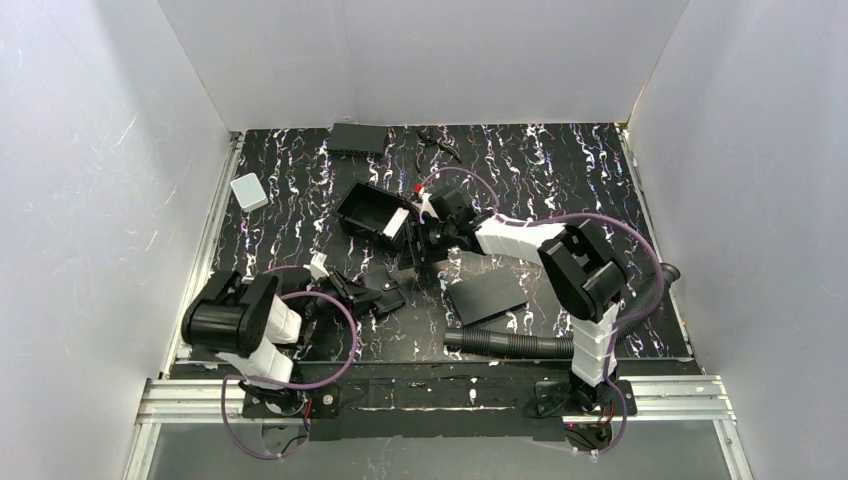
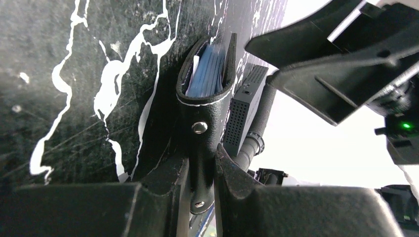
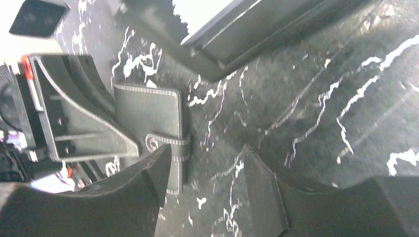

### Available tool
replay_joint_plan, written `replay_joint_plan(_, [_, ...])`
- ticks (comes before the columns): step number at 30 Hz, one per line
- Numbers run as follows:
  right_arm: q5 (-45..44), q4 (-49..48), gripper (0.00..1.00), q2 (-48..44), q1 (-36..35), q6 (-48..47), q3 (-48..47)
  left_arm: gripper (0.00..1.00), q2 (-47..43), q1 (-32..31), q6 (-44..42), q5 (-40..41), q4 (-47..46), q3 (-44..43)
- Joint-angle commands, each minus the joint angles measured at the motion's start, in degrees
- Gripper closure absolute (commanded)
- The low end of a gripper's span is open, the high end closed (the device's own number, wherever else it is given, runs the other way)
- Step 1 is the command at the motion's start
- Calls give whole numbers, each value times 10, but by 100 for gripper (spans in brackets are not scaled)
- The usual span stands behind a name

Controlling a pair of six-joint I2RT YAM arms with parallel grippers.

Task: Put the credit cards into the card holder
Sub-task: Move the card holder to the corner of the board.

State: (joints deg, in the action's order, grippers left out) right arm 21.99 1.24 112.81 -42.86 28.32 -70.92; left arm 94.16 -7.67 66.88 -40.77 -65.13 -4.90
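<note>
- Black fingers (image 2: 163, 182) of the left pincer (image 2: 201, 170) are filling the foreground of the left wrist view, pressing together on the body of the card holder (image 2: 203, 116).
- Pale-blue plastic card sleeves are sitting inside the holder's open mouth, only their edges showing.
- Across from it, the right pincer (image 3: 207, 160) is hanging low over the table with its jaws standing apart, gripping nothing, just beside the holder.
- Black with white and purple veins, and showing fine scratches up close, the table (image 1: 560, 180) is carrying an open black box (image 1: 372, 215), a matte black sheet (image 1: 487, 297), a ribbed hose (image 1: 505, 345) and a small white box (image 1: 248, 191).
- Plain white walls (image 1: 420, 60) are enclosing the table on three sides, while an aluminium rail (image 1: 680, 390) is running along the near edge under both arm bases.
</note>
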Motion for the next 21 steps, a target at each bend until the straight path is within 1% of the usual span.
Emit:
replay_joint_plan(1, [-23, 102, 34, -76, -4, -77, -15, 100, -91, 2, -52, 43, 219, -19])
replay_joint_plan(3, [-27, 104, 32, -106, -4, -83, 3, 100, -135, 3, -70, 56, 297, -35])
replay_joint_plan(6, [-41, 109, 30, -147, -3, -93, 25, 100, -188, 20, -80, 69, 375, -44])
replay_joint_plan(9, [-58, 119, 27, -180, -2, -102, 42, 100, -243, 63, -98, 83, 475, -48])
replay_joint_plan(12, [-69, 123, 26, -202, 0, -108, 55, 100, -330, 131, -137, 133, 624, -70])
replay_joint_plan(14, [-70, 127, 25, -210, 2, -110, 59, 100, -390, 172, -174, 183, 747, -109])
replay_joint_plan(15, [-70, 130, 25, -213, 4, -111, 60, 100, -415, 193, -190, 224, 811, -136])
replay_joint_plan(17, [-69, 134, 25, -216, 6, -114, 59, 100, -450, 234, -195, 331, 945, -191])
replay_joint_plan(18, [-68, 136, 25, -217, 6, -115, 59, 100, -461, 252, -179, 390, 1005, -214])
replay_joint_plan(19, [-67, 139, 25, -217, 7, -116, 56, 100, -470, 267, -156, 439, 1047, -229])
replay_joint_plan(21, [-65, 146, 24, -218, 8, -122, 48, 100, -489, 305, -116, 463, 1078, -230])
